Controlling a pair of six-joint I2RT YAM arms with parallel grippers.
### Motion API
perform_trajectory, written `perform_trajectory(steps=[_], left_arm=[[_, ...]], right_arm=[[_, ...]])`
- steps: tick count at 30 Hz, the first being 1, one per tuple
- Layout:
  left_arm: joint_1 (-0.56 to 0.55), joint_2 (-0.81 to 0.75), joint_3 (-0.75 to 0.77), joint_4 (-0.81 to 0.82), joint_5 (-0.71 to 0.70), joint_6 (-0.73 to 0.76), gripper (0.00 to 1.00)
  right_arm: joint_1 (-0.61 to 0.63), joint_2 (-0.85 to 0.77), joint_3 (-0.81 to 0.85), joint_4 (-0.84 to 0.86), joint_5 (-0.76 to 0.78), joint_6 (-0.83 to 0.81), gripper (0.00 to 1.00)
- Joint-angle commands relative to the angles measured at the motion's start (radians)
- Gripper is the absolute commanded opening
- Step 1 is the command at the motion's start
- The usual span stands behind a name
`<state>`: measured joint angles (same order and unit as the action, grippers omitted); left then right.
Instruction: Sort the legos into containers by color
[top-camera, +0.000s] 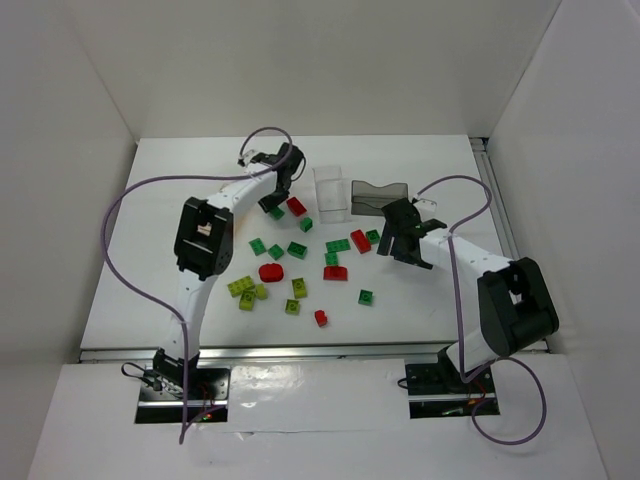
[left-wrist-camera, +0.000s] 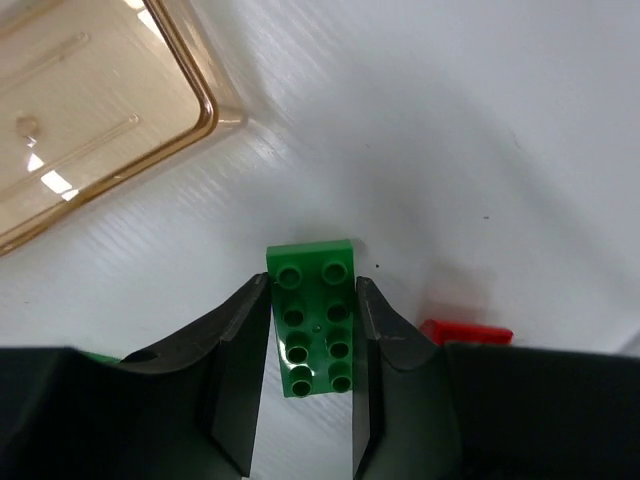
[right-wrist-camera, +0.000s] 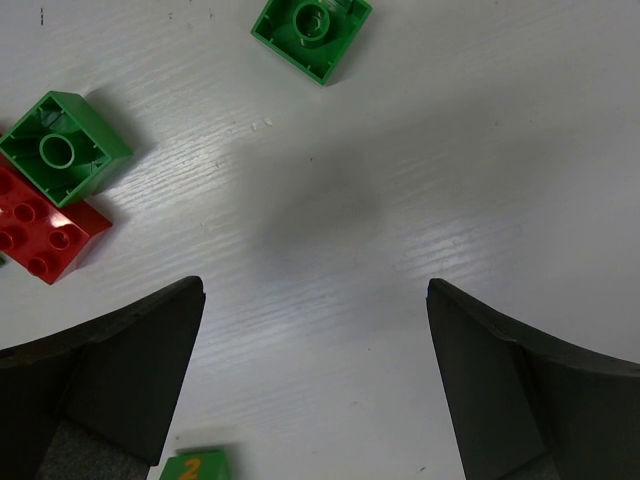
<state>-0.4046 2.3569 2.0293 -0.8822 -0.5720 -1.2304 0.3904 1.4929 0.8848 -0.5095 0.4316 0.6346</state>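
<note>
**Left gripper closed on a green brick; right gripper open**

The left arm (top-camera: 240, 190) stretches far across the table (top-camera: 420, 300), its wrist bent down at the far side. The left gripper (left-wrist-camera: 313, 290) is closed on a green brick (left-wrist-camera: 312, 325): the matte black, tapering fingers (left-wrist-camera: 245, 330) press against its two long sides. The brick is glossy plastic with two rows of four round studs, and it lies flat on the white, faintly ribbed tabletop. A red brick (left-wrist-camera: 465, 332) shows just beside the right-hand finger. Up and to the left sits the tan box (left-wrist-camera: 203, 105), translucent amber with rounded corners and shallow ridges in its floor.

The right arm (top-camera: 465, 262) is folded at the elbow and reaches inward. The right gripper (right-wrist-camera: 315, 288) has its jaws spread wide over bare table and holds nothing. Ahead of it lie two green bricks, hollow side up.

The clear box (top-camera: 330, 205) and the smoky grey box (top-camera: 380, 197) stand side by side at the far middle. The other legos (top-camera: 300, 265), in green, red and lime, lie scattered between the arms.
</note>
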Motion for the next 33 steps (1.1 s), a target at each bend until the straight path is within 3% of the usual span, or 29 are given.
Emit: perform_trajectory(steps=[1,12,20,22,23,25,26,29,32,33], left_arm=[[-0.002,-0.151,0.019,-0.015,-0.072,0.098,0.35],[0.047,-0.372,-0.139,-0.015,-0.193,0.169,0.37],[0.185,-0.403,-0.254,0.014,-0.042,0.118,0.38],[0.204,-0.394,-0.254,0.025,-0.031,0.118,0.43],[0.204,-0.393,-0.254,0.025,-0.022,0.130,0.61],[0.204,-0.383,-0.244,0.025,-0.022,0.149,0.85],[0.204,-0.383,-0.233,0.025,-0.022,0.161,0.90],[0.190,-0.403,-0.233,0.025,-0.031,0.183,0.94],[0.135,-0.444,-0.242,0.025,-0.081,0.209,0.88],[0.092,-0.444,-0.251,0.052,-0.081,0.227,0.82]], right_arm=[[0.010,-0.036,0.011,-0.018,0.009,0.019,1.00],[0.019,-0.034,0.000,0.012,-0.004,0.028,1.00],[0.019,-0.025,-0.010,0.022,-0.031,0.037,1.00],[0.019,-0.036,-0.010,0.013,-0.031,0.037,1.00],[0.019,-0.036,-0.010,0.012,-0.031,0.037,1.00],[0.019,-0.046,-0.010,0.012,-0.031,0.037,1.00],[0.019,-0.046,-0.010,0.012,-0.022,0.037,1.00],[0.019,-0.046,-0.010,0.002,-0.022,0.037,1.00],[0.019,-0.056,-0.010,0.002,-0.013,0.037,1.00],[0.019,-0.056,-0.020,0.002,-0.013,0.037,1.00]])
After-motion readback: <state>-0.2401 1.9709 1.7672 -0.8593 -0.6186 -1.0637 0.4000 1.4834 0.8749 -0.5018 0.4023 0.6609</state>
